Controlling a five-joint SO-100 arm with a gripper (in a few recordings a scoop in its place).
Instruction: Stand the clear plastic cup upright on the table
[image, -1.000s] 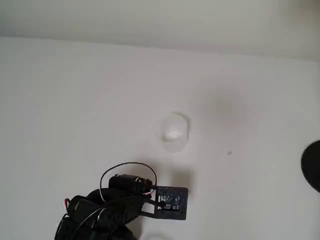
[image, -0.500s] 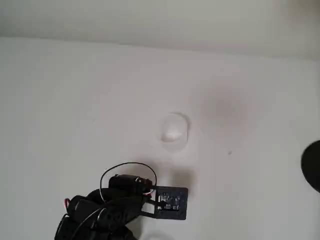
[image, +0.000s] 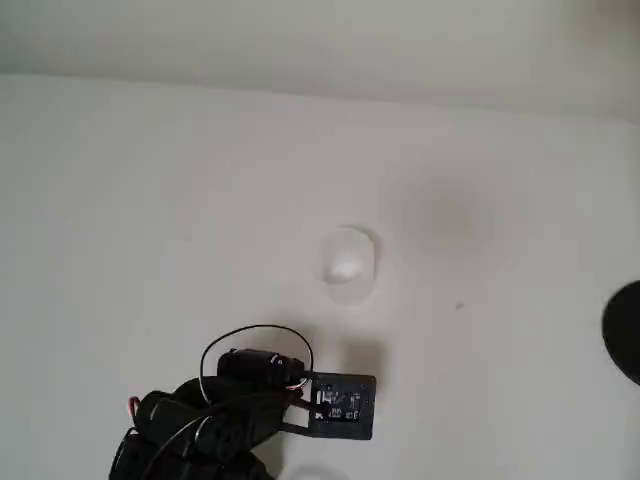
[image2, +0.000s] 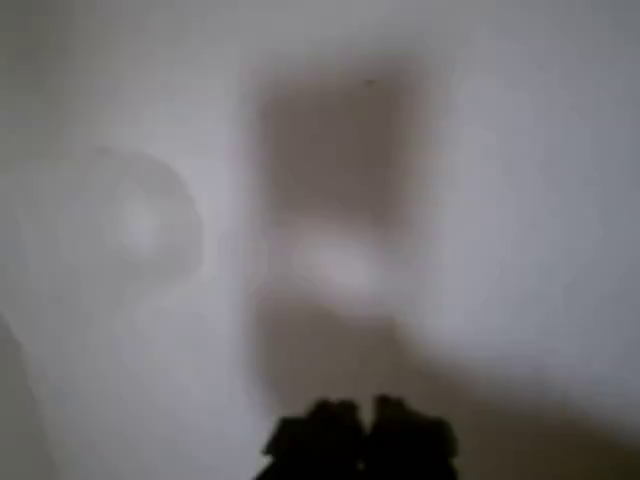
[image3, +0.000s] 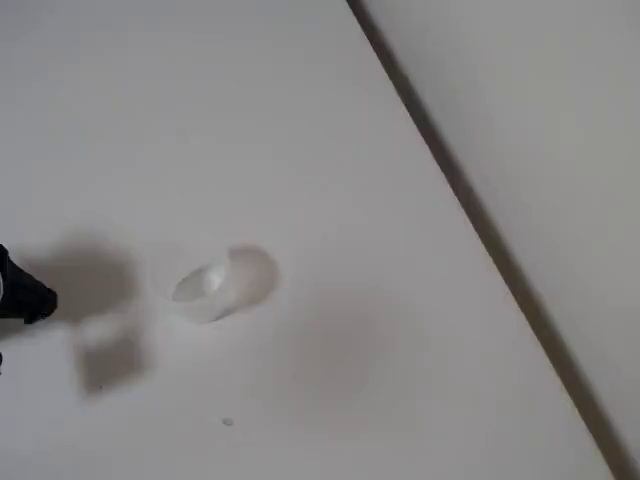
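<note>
Clear plastic cup (image: 349, 262) lies on its side on desk (image: 150, 200), apart from gripper (image2: 362, 425). Jaws look pressed together. Risk: cup nearly invisible and light, so a misjudged approach could knock it rolling.

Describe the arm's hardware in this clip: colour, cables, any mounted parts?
In the overhead view the arm is black, built of rounded glossy segments. A thin black cable loops above it, with a bit of red wiring beside it. A square black plate carrying a small circuit board is mounted at its end. The wrist view shows blurred black fingertips.
</note>
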